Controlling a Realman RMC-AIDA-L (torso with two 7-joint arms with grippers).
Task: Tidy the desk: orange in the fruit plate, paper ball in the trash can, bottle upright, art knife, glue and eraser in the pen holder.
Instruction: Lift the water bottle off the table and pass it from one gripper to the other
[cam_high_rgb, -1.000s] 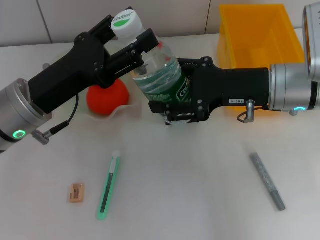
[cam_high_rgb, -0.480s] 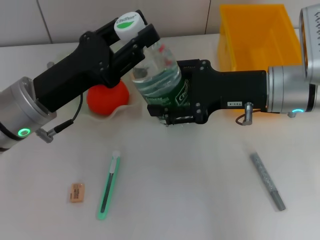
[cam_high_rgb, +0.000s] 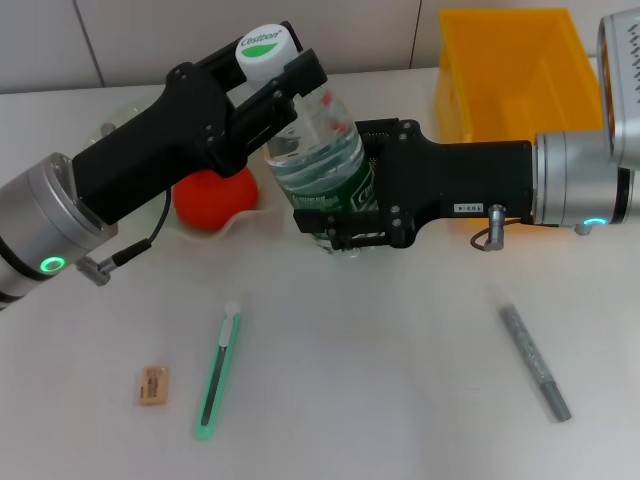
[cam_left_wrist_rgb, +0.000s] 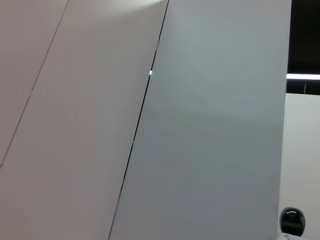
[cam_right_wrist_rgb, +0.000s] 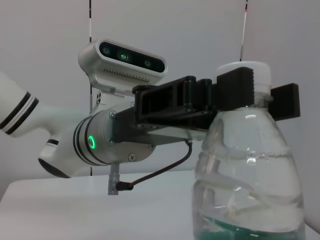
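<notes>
A clear bottle (cam_high_rgb: 322, 160) with a green label and white cap (cam_high_rgb: 262, 48) stands nearly upright over the table's back middle. My left gripper (cam_high_rgb: 265, 72) is shut on its neck just under the cap. My right gripper (cam_high_rgb: 338, 215) is shut on its lower body. In the right wrist view the bottle (cam_right_wrist_rgb: 250, 170) fills the near side, with the left gripper (cam_right_wrist_rgb: 245, 95) clamped at the cap. The orange (cam_high_rgb: 213, 197) lies in the white fruit plate (cam_high_rgb: 250, 222). The green art knife (cam_high_rgb: 218, 370), eraser (cam_high_rgb: 153, 385) and grey glue stick (cam_high_rgb: 535, 362) lie on the table. No paper ball shows.
A yellow bin (cam_high_rgb: 520, 75) stands at the back right. My right arm's wrist camera shows at the right edge. The left wrist view shows only wall panels.
The left gripper has moved the cap end slightly right, so the bottle stands straighter. The right gripper has kept its hold on the lower body and hardly moved.
</notes>
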